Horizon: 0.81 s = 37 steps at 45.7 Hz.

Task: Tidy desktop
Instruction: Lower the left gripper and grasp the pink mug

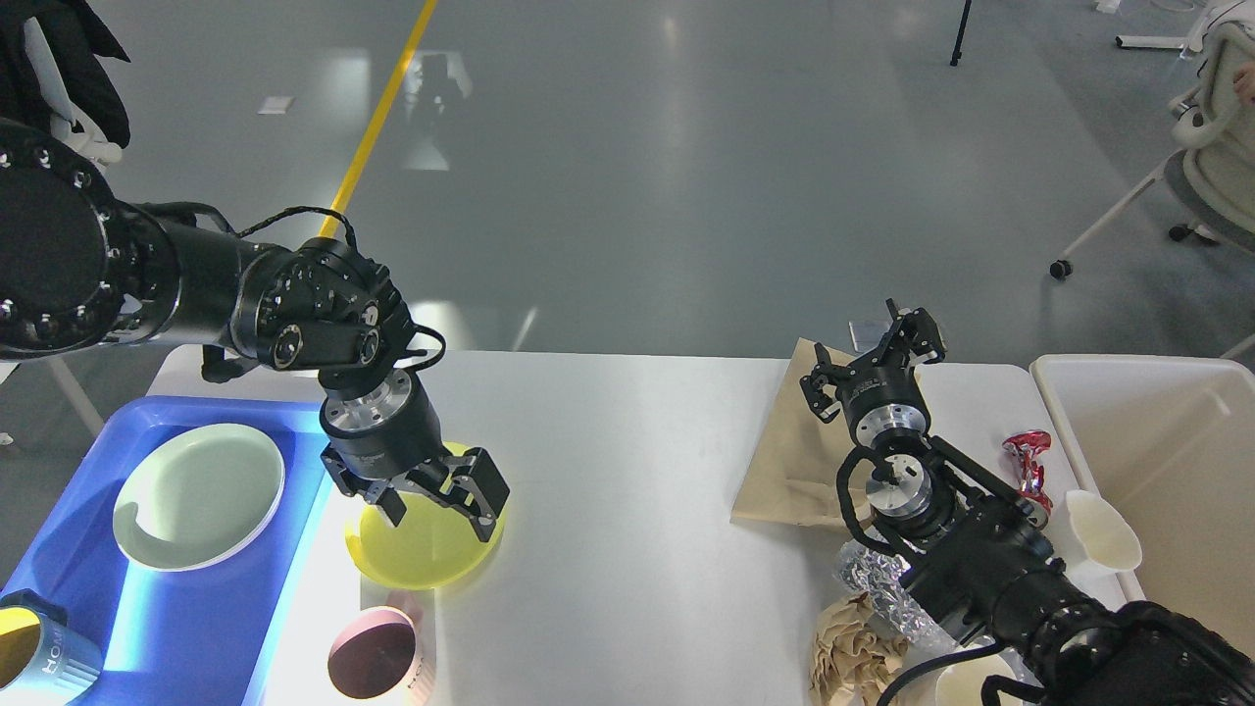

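The white-grey desktop (627, 490) carries dishes on its left and litter on its right. My left gripper (438, 515) hangs open above a yellow plate (417, 554), fingers pointing down over the plate's upper half. Whether it touches the plate cannot be told. My right gripper (871, 358) stands open over the far edge of a flat brown paper bag (779, 461), holding nothing. Beside the right arm lie a red crumpled wrapper (1028, 459), a white paper cup (1103, 534), crumpled foil (876, 583) and crumpled brown paper (851, 652).
A blue tray (196, 628) at the left holds a pale green plate (196, 495) and a yellow-and-blue cup (39, 659). A pink cup (373, 665) lies below the yellow plate. A cream-white bin (1167, 461) stands at the table's right end. Chairs stand beyond on the floor.
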Tool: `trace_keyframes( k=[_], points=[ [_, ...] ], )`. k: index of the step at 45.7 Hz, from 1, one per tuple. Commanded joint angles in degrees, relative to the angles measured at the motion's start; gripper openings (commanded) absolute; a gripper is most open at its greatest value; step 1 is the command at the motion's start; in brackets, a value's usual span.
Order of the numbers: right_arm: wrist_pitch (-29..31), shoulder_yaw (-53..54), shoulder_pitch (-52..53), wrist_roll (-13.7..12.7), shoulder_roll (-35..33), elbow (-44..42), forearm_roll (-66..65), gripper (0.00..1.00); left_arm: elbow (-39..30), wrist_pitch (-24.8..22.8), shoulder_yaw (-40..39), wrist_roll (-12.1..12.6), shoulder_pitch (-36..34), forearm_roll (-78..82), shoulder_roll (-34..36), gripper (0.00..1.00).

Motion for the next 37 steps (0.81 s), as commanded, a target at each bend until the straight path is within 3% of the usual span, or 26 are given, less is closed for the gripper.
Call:
trace_keyframes(
  k=[1,7,11,22,37],
  points=[
    [0.0,0.0,0.0,0.0,0.0,0.0,0.1,1.0,-5.6,1.8,1.6,1.8,0.1,1.5,-0.1,0.99],
    [0.0,0.0,0.0,0.0,0.0,0.0,0.1,1.0,-8.8,1.9,1.8,8.5,0.1,3.6,0.0,0.99],
    [0.0,0.0,0.0,0.0,0.0,0.0,0.0,1.0,-9.7,1.9,1.9,11.1,0.2,4.7,0.2,0.99],
    [0.0,0.0,0.0,0.0,0.0,0.0,0.1,1.0,-10.9,4.1,2.6,12.1,1.3,5.1,0.0,0.99],
    [0.0,0.0,0.0,0.0,0.0,0.0,0.1,1.0,-13.2,13.0,3.6,14.2,5.6,6.5,-0.3,0.99]
  ],
)
